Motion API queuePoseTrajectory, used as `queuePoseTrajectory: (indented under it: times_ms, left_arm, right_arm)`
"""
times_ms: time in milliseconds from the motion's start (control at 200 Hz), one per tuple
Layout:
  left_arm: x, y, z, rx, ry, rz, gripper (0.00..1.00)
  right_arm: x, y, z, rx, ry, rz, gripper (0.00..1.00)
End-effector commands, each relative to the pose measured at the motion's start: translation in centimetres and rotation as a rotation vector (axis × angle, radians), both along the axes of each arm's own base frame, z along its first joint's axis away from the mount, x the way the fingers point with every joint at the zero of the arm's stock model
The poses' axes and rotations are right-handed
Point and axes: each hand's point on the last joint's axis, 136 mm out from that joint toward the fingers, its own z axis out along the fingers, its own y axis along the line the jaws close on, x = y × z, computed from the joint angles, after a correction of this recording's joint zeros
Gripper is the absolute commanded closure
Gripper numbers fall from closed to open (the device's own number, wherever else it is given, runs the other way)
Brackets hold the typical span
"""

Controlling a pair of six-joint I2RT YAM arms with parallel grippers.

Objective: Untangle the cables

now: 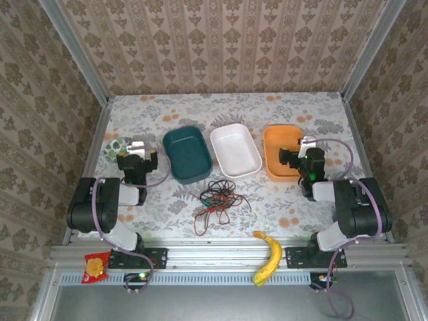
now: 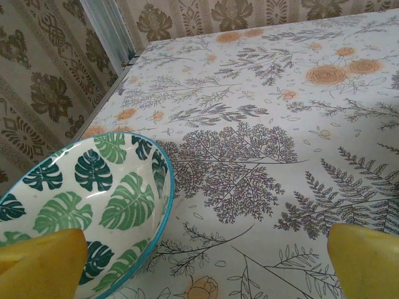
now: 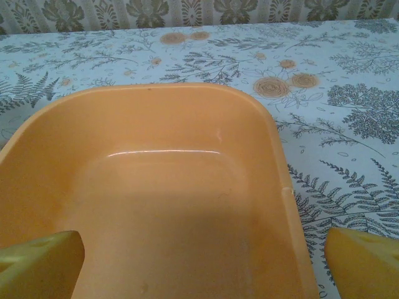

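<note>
The cables (image 1: 217, 199) lie in a loose tangle of thin black, red and green wires on the floral tablecloth, just in front of the middle bins. My left gripper (image 1: 137, 151) rests well to their left and stands open (image 2: 202, 268), its yellow fingertips (image 2: 38, 263) spread wide, one over a leaf-patterned bowl (image 2: 81, 199) and the other over bare cloth. To the right of the cables, my right gripper (image 1: 306, 150) is open too (image 3: 199, 268). Its yellow fingertips (image 3: 365, 261) hang astride the right side of the orange bin (image 3: 187, 187). Neither gripper touches a cable.
Three bins stand in a row behind the cables: teal (image 1: 187, 154), white (image 1: 235, 150) and orange (image 1: 277, 155). The leaf bowl (image 1: 115, 148) sits at the far left. A banana (image 1: 267, 257) and a red packet (image 1: 95, 266) lie on the front rail.
</note>
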Motion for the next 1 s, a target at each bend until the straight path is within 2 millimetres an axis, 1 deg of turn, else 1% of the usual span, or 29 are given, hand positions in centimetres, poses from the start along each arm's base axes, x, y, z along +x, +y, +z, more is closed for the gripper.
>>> queuePoseTrajectory:
  times_ms: [0,290,410,990]
  left_arm:
    - [0.23,0.06,0.89,0.016,-0.032,0.002,0.00]
    - [0.28,0.06,0.87,0.014,-0.030,0.001,0.00]
    - [0.53,0.30,0.50,-0.049,-0.005,-0.038,0.00]
    - [0.54,0.43,0.59,-0.049,-0.010,-0.033,0.00]
  right_arm:
    - [0.33,0.06,0.60,-0.015,-0.022,0.002,0.00]
    - [0.35,0.08,0.58,-0.013,-0.021,0.003,0.00]
    - [0.37,0.08,0.60,-0.013,-0.021,0.003,0.00]
    - [0.34,0.02,0.53,-0.011,-0.019,0.002,0.00]
